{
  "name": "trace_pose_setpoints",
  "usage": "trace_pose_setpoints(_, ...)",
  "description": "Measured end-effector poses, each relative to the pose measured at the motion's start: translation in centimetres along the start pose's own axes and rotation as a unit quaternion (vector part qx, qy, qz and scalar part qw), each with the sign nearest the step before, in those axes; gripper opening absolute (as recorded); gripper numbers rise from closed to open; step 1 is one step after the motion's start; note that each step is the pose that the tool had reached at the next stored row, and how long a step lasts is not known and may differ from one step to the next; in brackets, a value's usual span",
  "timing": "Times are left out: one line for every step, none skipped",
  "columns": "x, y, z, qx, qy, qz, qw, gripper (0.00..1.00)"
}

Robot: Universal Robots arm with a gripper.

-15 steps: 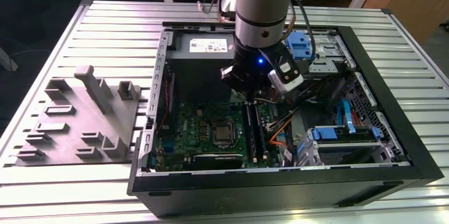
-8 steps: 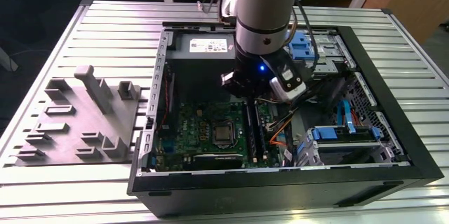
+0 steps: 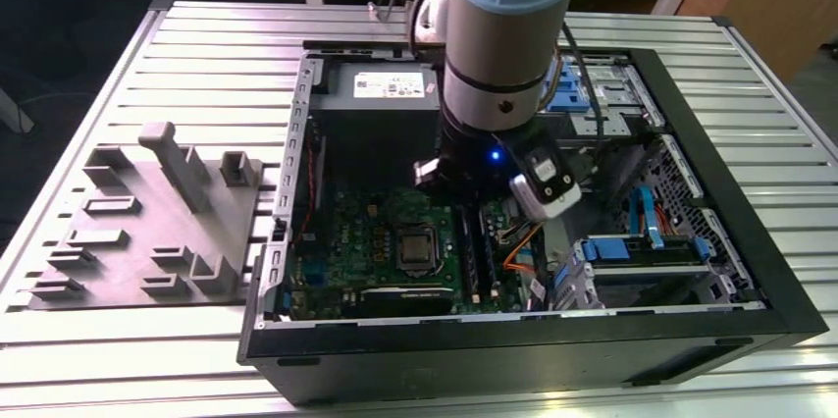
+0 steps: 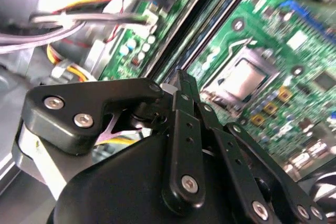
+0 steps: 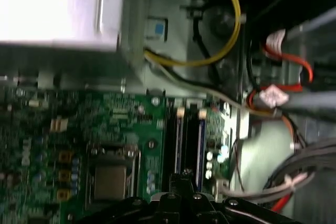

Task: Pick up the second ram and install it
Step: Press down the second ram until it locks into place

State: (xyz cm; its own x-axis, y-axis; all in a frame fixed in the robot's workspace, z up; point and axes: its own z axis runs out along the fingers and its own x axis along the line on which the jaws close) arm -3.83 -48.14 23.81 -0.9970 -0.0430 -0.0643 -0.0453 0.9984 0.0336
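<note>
Fingers: the gripper (image 4: 181,83) has its fingers (image 4: 185,129) drawn together at the tips. No gap shows between them in the second wrist view, and you cannot tell whether anything thin is pinched there.
Position: the arm (image 3: 504,35) reaches down into the open case (image 3: 524,339) on the bench (image 3: 210,35). The fingertips hang over the memory slots (image 5: 178,140), beside the processor socket (image 5: 110,174) on the motherboard (image 3: 373,232).
Second ram: a dark blue strip (image 5: 200,140) stands on edge along the slot rail nearer the cables. This is probably the second ram, lying in line with its slot just ahead of the fingertips. You cannot tell from here whether it is fully seated.
Alignment: keep the closed tips centred over the stick's top edge and parallel to the rail. An off-centre push would tip one end up.
Pressure: press straight down, evenly and slowly. The board under the slots will flex if you lean sideways.
Hazards: the orange cables (image 3: 521,241) run close beside the slots, so keep the linkage off them.
Check: look to the end latches in the first wrist view, which are blurred here.
</note>
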Motion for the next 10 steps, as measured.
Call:
trace_pose_setpoints(0.02,-0.39,-0.01,0.0,0.0,0.0,1.0,0.1)
trace_pose_setpoints(0.04,-0.8,-0.02,0.0,0.0,0.0,1.0,0.1)
trace_pose_setpoints(0.05,-1.21,-0.03,0.0,0.0,0.0,1.0,0.1)
trace_pose_setpoints(0.07,-1.58,-0.05,0.0,0.0001,0.0,1.0,0.1)
trace_pose_setpoints(0.08,-1.91,-0.05,0.0,0.0003,0.0,1.0,0.1)
trace_pose_setpoints(0.09,-2.16,-0.06,0.0002,0.0005,0.0,1.0,0.1)
trace_pose_setpoints(0.11,-2.42,-0.06,0.0003,0.0008,0.0,1.0,0.1)
trace_pose_setpoints(0.12,-2.67,-0.07,0.0004,0.0011,0.0,1.0,0.1)
trace_pose_setpoints(0.13,-2.94,-0.08,0.0007,0.0014,0.0,1.0,0.1)
trace_pose_setpoints(0.14,-3.2,-0.09,0.0009,0.0017,0.0,1.0,0.1)
